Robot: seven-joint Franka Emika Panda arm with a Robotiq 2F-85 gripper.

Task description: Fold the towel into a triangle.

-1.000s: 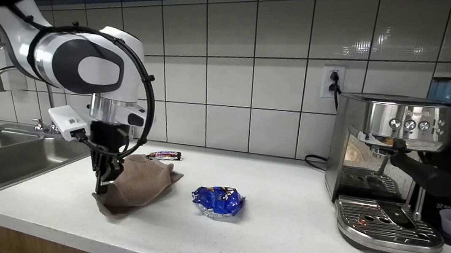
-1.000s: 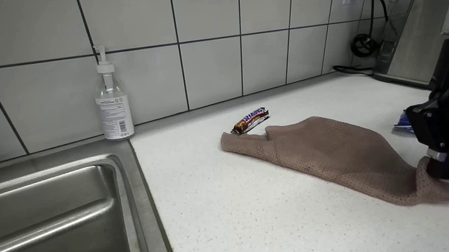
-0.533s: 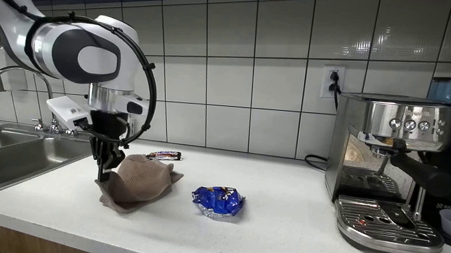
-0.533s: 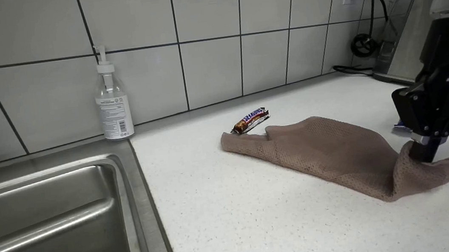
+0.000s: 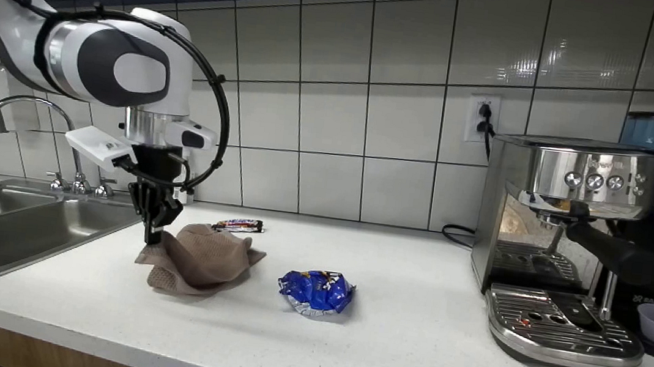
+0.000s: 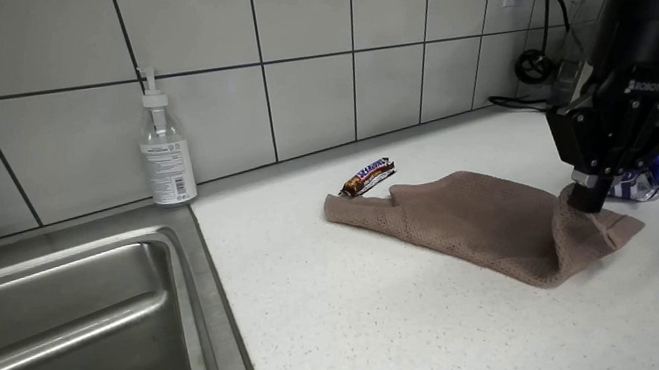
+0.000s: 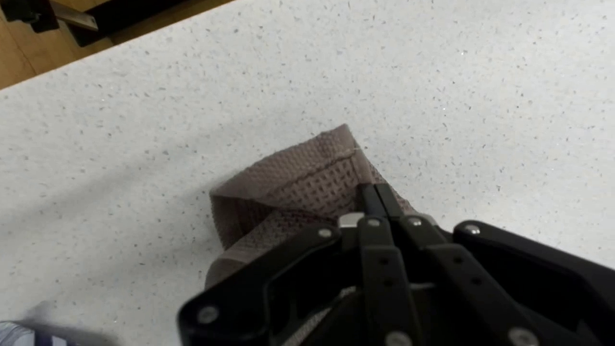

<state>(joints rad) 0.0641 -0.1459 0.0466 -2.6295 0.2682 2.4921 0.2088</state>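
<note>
The brown waffle-weave towel (image 5: 208, 253) lies rumpled on the white counter and also shows in an exterior view (image 6: 472, 218). My gripper (image 5: 153, 236) points down at the towel's near end, shut on it; it also shows in an exterior view (image 6: 588, 198). In the wrist view, the fingertips of my gripper (image 7: 381, 199) are together with towel cloth (image 7: 307, 185) pinched at them. The held part is raised a little above the counter, and a hemmed corner hangs out past the fingertips. The far end of the towel lies flat. The gripper hides part of the towel in the wrist view.
A candy bar (image 6: 368, 177) touches or nearly touches the towel's far end. A blue crumpled packet (image 5: 317, 292) lies beside the towel. A steel sink (image 6: 199, 327), a pump bottle (image 6: 167, 161) and an espresso machine (image 5: 574, 175) stand around. The counter's front edge shows in the wrist view.
My gripper has risen and moved back from the counter's front edge, drawing the held towel end up and over toward the rest of the towel. The far end has stayed put.
</note>
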